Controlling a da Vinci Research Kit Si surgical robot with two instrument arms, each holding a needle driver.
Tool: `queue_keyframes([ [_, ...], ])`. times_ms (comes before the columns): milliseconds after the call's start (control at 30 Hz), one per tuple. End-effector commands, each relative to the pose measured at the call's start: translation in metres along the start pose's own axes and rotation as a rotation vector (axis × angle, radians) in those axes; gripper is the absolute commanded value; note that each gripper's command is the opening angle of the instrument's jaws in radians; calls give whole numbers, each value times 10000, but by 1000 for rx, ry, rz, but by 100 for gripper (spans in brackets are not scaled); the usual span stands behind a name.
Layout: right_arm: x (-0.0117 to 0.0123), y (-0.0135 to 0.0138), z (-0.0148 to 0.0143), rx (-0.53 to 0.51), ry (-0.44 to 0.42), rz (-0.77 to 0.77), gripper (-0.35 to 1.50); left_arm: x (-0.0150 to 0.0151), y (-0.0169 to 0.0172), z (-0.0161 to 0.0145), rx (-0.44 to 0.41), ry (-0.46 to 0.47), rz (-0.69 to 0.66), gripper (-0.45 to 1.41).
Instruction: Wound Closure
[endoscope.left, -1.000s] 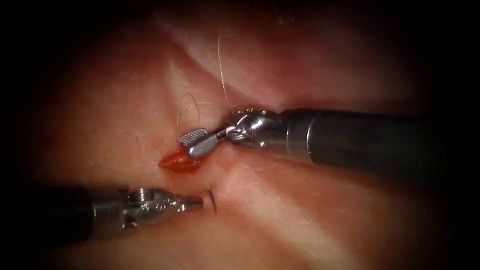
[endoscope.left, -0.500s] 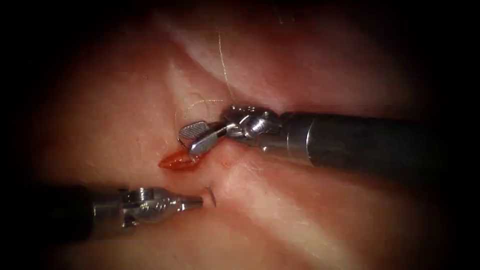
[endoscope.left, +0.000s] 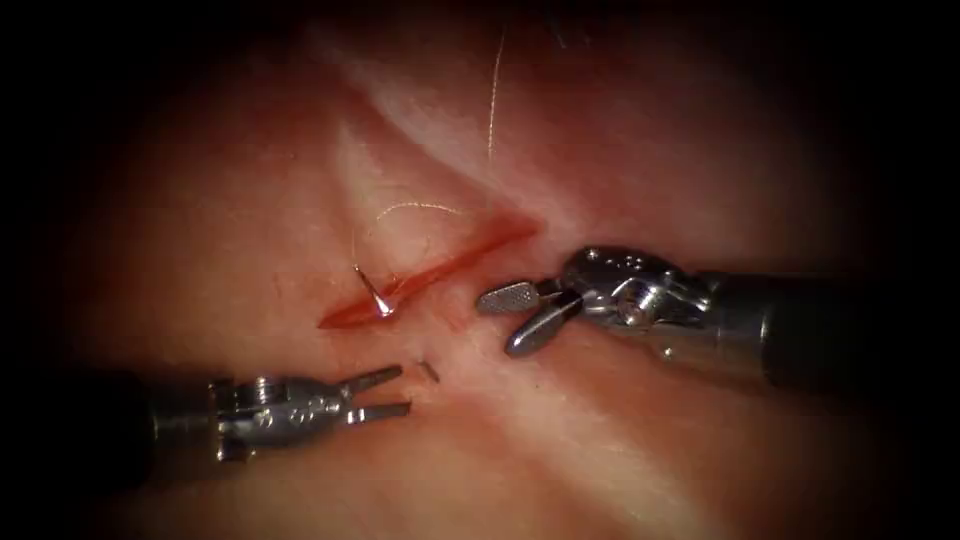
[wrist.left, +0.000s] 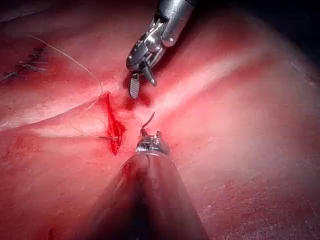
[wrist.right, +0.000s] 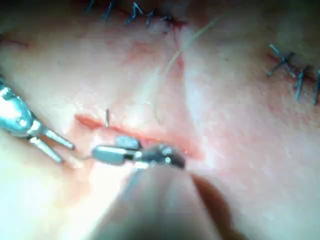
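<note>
The tissue (endoscope.left: 640, 440) is pale pink and glistening, with a pale ridge running toward its near right corner; its outer edges fall into darkness, so nothing around it can be made out.

Nearest the endoscope, the left tool (endoscope.left: 385, 392) lies low over the tissue on the left side, its shaft lost in shadow. Its jaws stand a little apart and hold nothing. Just beyond their tips a short dark bit of the needle (endoscope.left: 429, 371) pokes out of the tissue, below the cut (endoscope.left: 430, 275); in the left wrist view it shows as a thin curved sliver (wrist.left: 148, 121) just ahead of that tool (wrist.left: 150, 135).

Farther back, a second metal tip (endoscope.left: 375, 295) stands up inside the cut near its left end, so the needle's middle is buried and hidden. Red fluid (endoscope.left: 350, 312) lines the cut.

The right tool (endoscope.left: 512, 320) hovers just right of the cut, jaws spread wide and empty.

Beyond, the fine pale thread (endoscope.left: 493, 95) loops from the cut and runs toward the far edge, fading out. Dark stitches (wrist.right: 295, 70) on the far tissue are blurred.
</note>
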Motion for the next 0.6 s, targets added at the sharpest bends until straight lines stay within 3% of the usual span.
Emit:
queue_keyframes([
  [33,-7,3,1,4,-4,-2,89,-1,3,9,7,12,-1,39],
  [300,-49,5,3,14,-35,-28,89,9,-6,10,84,75,-18,44],
  [600,-55,9,10,11,-41,-34,86,16,-13,29,109,86,-27,44],
])
